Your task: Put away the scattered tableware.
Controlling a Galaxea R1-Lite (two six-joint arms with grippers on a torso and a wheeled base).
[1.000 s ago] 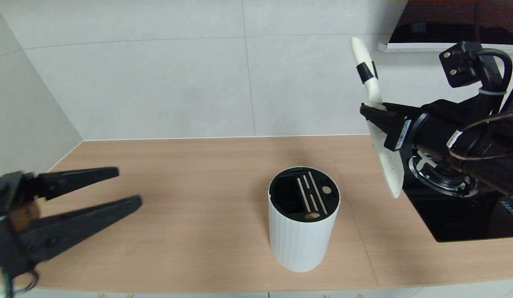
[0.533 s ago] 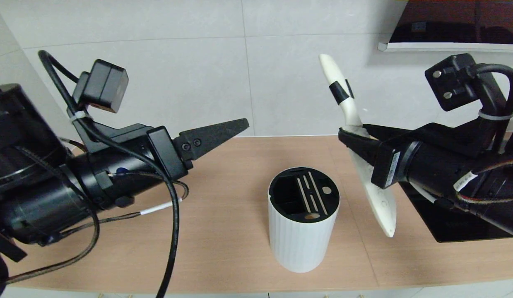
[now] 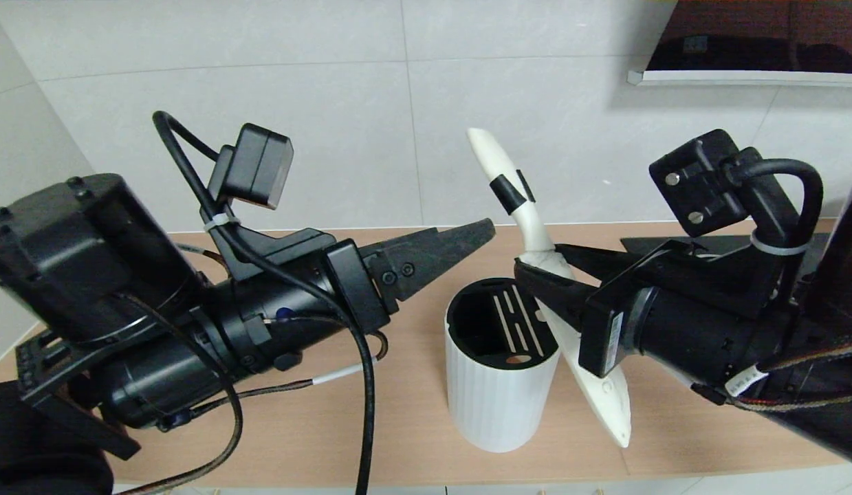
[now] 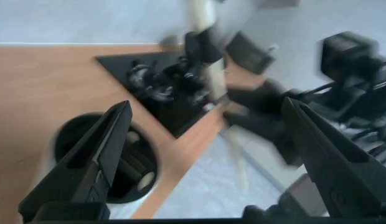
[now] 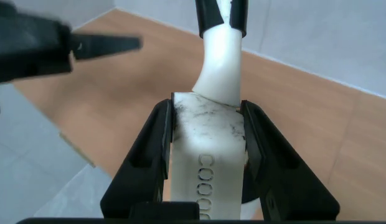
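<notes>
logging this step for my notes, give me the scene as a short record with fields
knife: white, clamped in right gripper, blade slanting down beside the holder
holder: white, black slotted top, upright on counter
left gripper: open, in the air on the holder's other side
stored yet: no, knife outside the holder

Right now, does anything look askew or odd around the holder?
Yes. The white knife in the right gripper hangs tilted, with its tip off to the side of the holder, not over the slotted top. Its blade shows dark smudges at the grip.
</notes>
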